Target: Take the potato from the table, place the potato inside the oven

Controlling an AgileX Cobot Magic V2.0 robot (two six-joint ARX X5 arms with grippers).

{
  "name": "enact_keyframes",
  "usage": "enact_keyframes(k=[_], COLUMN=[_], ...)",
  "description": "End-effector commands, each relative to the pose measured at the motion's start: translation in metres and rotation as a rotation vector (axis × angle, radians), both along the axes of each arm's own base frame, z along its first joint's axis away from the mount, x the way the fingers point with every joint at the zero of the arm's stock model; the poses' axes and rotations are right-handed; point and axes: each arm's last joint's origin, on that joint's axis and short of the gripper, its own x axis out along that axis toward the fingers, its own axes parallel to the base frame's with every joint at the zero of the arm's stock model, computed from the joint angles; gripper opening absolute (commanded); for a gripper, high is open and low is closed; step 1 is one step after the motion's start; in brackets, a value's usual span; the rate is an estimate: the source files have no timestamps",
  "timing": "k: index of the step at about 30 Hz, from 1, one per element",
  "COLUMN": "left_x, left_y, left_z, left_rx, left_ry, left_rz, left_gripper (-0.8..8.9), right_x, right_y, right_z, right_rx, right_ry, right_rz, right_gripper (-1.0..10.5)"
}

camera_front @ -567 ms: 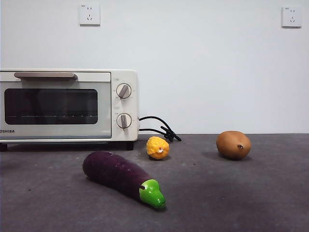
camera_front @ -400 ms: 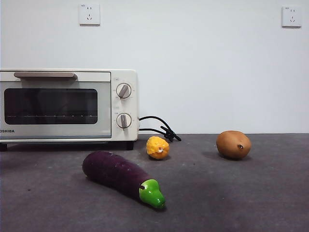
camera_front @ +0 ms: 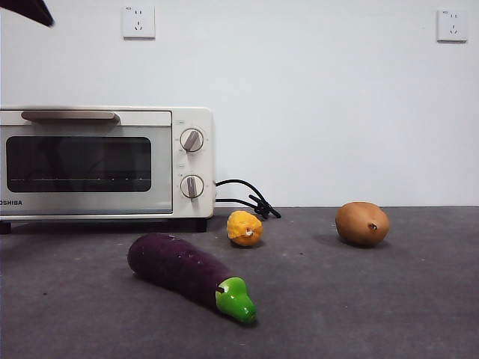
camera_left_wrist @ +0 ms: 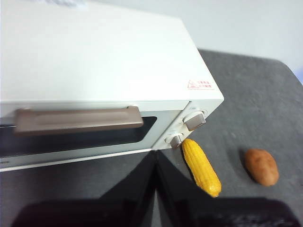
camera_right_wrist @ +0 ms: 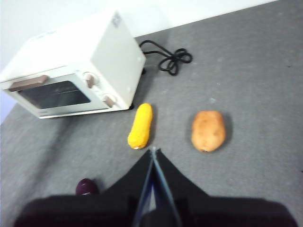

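potato (camera_front: pixel 362 224) alone on table (camera_front: pixel 374 314) | wrist views reveal front's yellow lump as corn (camera_right_wrist: pixel 141 126) | both hands pressed together

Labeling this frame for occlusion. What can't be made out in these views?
- Oven: its far side is cut off by the front view's edge; the interior is dark behind the glass.
- Eggplant: only its tip shows in the right wrist view, past the right claw.
- Yellow item: seen end-on in the front view, so its length is hidden.
- Left claw: blurred in the left wrist view.
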Motion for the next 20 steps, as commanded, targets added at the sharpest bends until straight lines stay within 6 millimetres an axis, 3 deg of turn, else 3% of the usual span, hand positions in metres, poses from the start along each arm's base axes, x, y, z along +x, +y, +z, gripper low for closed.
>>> enact_keyframes(k=[1,9,20], left_x=[0.025,0.077,0.105], left_y=[0.003,0.015,0.024], left_z=[-0.006,-0.033,-0.067], left_rx=[-0.016,-0.041,-0.058], left_ry=[0.055,0.161,0.235], left_rz=[-0.019,0.024,0.063], left_gripper=[-0.05,-0.06,-0.06], right_x=[0.002,0.005,0.006], right_y=[0.001,0.001,0.001], right_z=[0.005,0.008,0.007], right_rx=[-0.005,-0.039,-0.046], right_ry=[0.013,0.116,0.124], right_rz=[0.026,0.055,0.06], right_gripper=[0.0,0.0,0.0])
